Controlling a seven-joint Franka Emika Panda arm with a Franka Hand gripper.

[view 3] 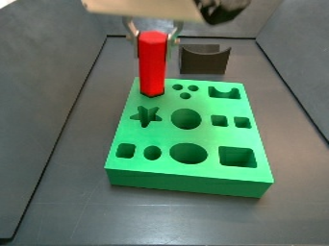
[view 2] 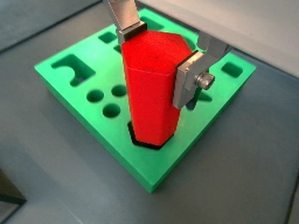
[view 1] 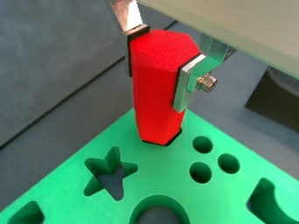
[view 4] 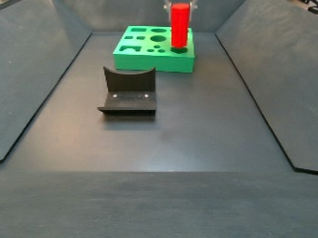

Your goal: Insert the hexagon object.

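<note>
Claw (view 2: pixel 159 54) clamped on upright red peg (view 2: pixel 152 92), base apparently entering corner hole of green board (view 2: pixel 87 131), held vertical for insertion.

Both wrist views look down close past the end effector (view 1: pixel 163 54); both side views stand back.

Dark grey tabletop (view 4: pixel 187 177) carries green board (view 4: pixel 149 58) near far edge; fixture (view 4: pixel 128 91) stands nearer the middle; tool (view 3: pixel 161 21) above board.
</note>
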